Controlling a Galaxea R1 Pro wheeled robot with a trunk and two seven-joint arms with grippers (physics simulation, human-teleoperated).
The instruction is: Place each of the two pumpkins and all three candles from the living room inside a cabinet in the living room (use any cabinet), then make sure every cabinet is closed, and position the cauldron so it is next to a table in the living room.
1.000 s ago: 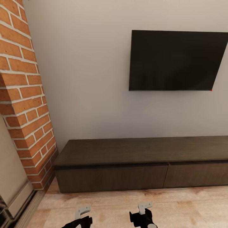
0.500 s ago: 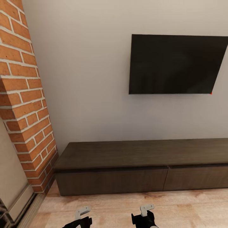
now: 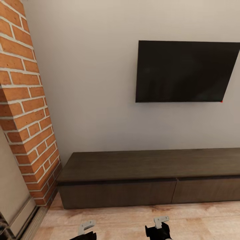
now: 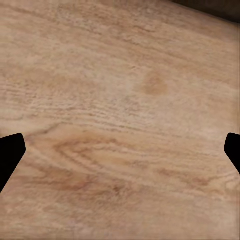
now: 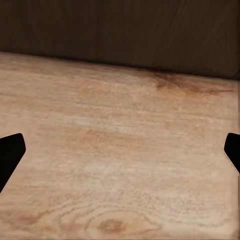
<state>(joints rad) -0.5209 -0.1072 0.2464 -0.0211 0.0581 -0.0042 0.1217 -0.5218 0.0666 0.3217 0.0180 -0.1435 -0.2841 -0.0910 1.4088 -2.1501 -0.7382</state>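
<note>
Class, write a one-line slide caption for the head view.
Both open grippers low before a closed dark-brown cabinet under a wall-mounted TV, brick chimney alongside.

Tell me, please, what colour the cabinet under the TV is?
Dark brown wood grain; the cabinet shows best in the head view.

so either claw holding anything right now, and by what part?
Nothing held. Left claw and right claw are both open, with only bare wood floor between the fingertips. The cabinet ahead is shut.
</note>
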